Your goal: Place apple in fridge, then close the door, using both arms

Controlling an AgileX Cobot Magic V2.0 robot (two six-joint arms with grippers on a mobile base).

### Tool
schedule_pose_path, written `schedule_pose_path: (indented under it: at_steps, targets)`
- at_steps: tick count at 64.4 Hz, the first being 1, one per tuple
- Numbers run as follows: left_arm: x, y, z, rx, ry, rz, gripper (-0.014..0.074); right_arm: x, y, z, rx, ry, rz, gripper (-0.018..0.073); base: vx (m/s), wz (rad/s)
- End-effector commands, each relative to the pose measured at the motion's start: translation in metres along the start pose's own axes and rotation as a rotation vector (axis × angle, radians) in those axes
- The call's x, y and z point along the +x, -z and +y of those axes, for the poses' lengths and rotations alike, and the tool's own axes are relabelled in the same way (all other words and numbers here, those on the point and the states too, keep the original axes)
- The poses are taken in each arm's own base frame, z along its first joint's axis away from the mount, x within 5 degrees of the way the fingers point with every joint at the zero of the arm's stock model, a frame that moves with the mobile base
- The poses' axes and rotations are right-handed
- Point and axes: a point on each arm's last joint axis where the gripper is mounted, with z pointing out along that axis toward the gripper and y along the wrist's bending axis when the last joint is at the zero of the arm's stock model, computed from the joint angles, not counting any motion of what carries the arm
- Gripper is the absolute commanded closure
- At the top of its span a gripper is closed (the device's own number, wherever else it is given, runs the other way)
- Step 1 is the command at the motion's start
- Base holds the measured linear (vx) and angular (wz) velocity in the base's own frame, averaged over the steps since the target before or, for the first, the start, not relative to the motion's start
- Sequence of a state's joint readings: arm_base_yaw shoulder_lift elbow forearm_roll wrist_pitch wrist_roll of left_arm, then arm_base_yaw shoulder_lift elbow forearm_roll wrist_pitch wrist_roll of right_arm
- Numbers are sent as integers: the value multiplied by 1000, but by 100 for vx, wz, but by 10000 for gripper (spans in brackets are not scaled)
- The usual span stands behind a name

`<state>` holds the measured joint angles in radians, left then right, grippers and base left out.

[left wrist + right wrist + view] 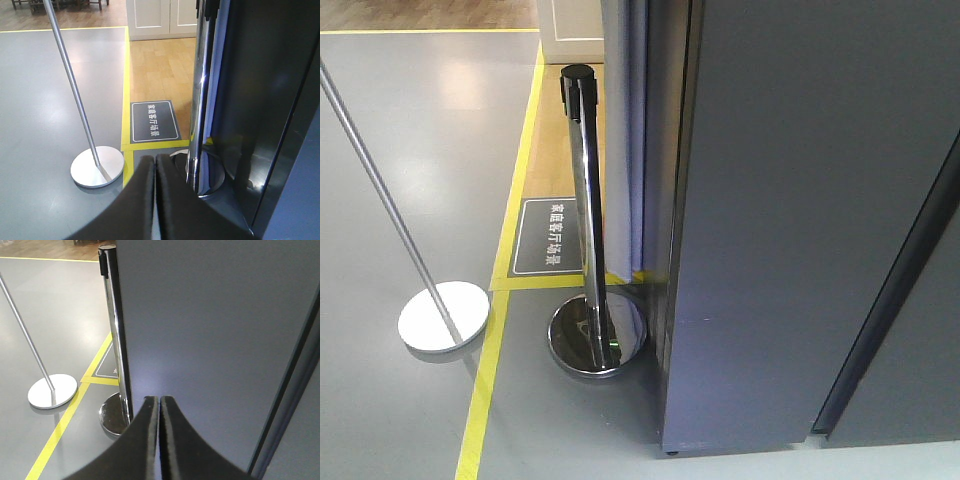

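Fridge (pixel 800 200): 1; tall dark grey cabinet filling the right side of every view; 1 dark vertical seam runs down its face, and the doors read as shut in all 3 views; no interior is visible.

Apple: 0 in view; whether it sits behind the shut door or lies elsewhere out of frame cannot be told; the scene fits both an apple already stowed with the door closed, and an apple yet to be fetched with the door yet to be opened.

Left gripper (pixel 155 172): 1; fingers pressed together, nothing between them; aimed nearly level, forward past the fridge's left edge.

Right gripper (pixel 159 412): 1; fingers likewise pressed together and empty; facing the fridge's grey front panel, near it; contact cannot be confirmed.

Chrome stanchion post (pixel 585 200): 1; black cap, domed mirror base; stands just beside the fridge's left corner.

Slim silver pole (pixel 380 200) on a flat white disc base: 1; tilted, well apart from the fridge.

Floor sign (pixel 544 235): 1; dark plate with white characters, set inside the yellow floor tape (pixel 485 390).

Handling judgement: any arm travel past the fridge's left side wants a wide berth of the chrome post, which crowds the corner and would tip easily; a door that must end shut deserves a flat, even push along the panel and a check that the seam stays narrow from top to bottom.
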<state>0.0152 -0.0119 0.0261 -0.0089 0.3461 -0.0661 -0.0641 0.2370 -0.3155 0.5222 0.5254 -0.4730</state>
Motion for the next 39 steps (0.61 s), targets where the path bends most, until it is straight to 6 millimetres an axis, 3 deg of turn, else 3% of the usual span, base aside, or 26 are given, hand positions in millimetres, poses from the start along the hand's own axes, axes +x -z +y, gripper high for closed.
schedule_pose_path:
  at_steps: [1,39]
  targets:
    - [0,-1,0,7,1,-60,602,-13,2,-1,21,-10,-74,560,0,0]
    - [0,-1,0,6,1,-59,602,-13,2,-3,33,6,-80,560,0,0]
